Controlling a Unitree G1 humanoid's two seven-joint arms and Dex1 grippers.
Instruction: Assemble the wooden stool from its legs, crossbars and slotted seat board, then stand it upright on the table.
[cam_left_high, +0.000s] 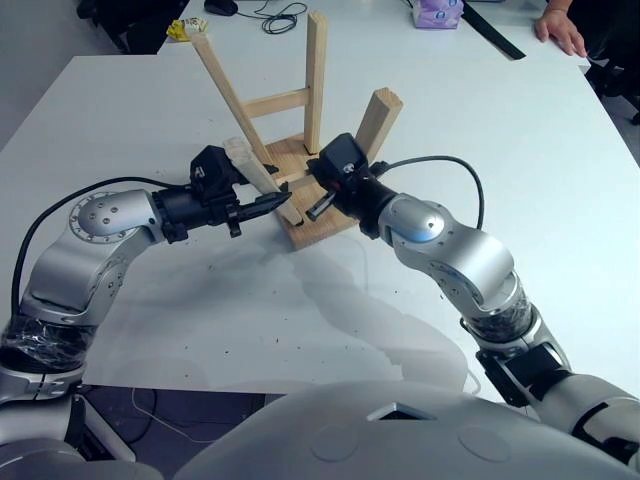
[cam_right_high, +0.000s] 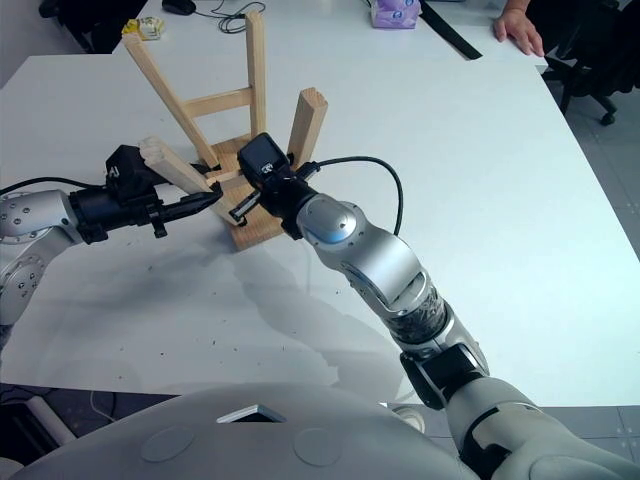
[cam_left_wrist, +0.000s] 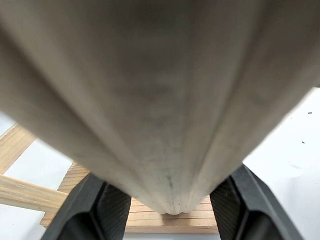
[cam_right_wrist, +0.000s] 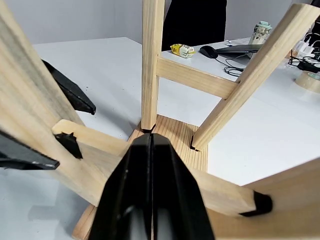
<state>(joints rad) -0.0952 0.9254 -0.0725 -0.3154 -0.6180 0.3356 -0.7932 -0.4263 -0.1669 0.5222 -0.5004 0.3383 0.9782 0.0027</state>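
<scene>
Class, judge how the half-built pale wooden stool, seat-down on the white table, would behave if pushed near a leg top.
The pale wooden stool probably tips before sliding: tall legs rise over a small slotted seat board. Its joints are likely loose, since the leg in the left hand leans sideways.

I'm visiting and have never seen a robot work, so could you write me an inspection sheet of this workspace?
Surface: white table, scattered dark specks.
Job's things: stool upside down, seat board flat on the table; two far legs joined by the far crossbar.
Clutter: tissue box, yellow packet and computer mouse at the far side.
Grippers: left end effector shut on a tilted leg; right end effector shut, at the near crossbar.
Cables: black cable looping from the right arm.
Surroundings: grey floor.
</scene>
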